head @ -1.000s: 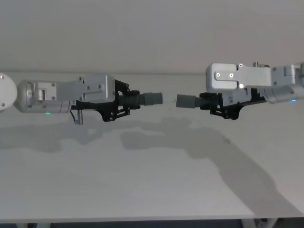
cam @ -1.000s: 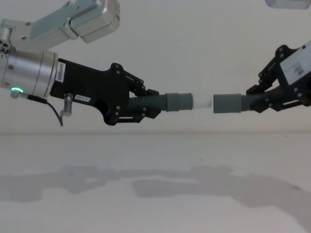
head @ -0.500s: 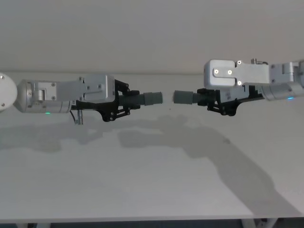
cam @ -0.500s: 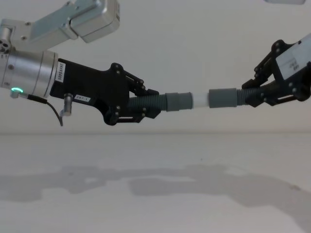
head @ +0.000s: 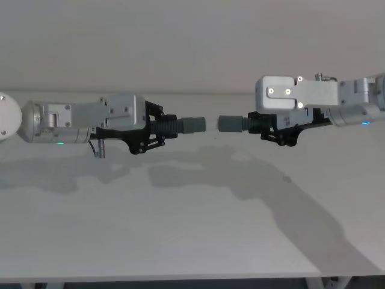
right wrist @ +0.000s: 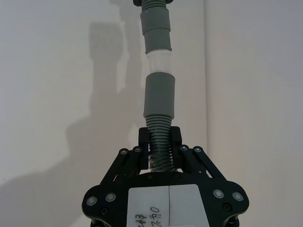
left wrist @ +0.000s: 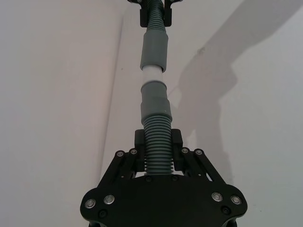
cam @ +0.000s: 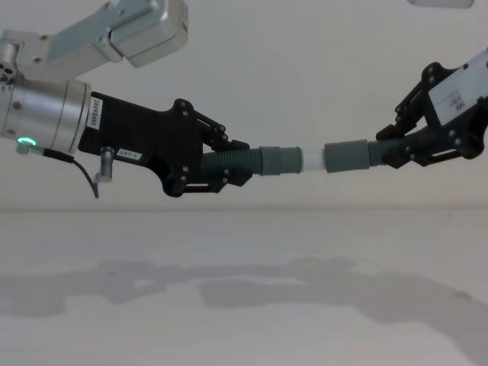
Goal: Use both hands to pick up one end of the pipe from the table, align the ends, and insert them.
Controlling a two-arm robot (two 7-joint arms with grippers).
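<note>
Both pipe pieces hang above the white table [head: 192, 229]. My left gripper [head: 168, 127] [cam: 232, 169] [left wrist: 157, 142] is shut on the corrugated piece [cam: 248, 162] that ends in a grey collar [left wrist: 155, 99] and a white plug tip [cam: 311, 159] [left wrist: 153, 74]. From the right, my right gripper [head: 258, 124] [cam: 393, 151] [right wrist: 159, 139] is shut on the other piece just behind its smooth grey cuff [cam: 347, 156] [right wrist: 159, 94]. The two ends lie nearly in one line, the cuff tilted slightly. The white tip [right wrist: 157, 60] meets the cuff's mouth; how far it is inside is hidden.
The arms' grey shadows [head: 240, 174] lie on the table beneath them. A plain white wall [head: 192, 42] stands behind. The table's front edge [head: 180, 278] runs along the bottom of the head view.
My right gripper has moved left with its piece, and the gap between cuff and white tip has closed. The left gripper has stayed still.
</note>
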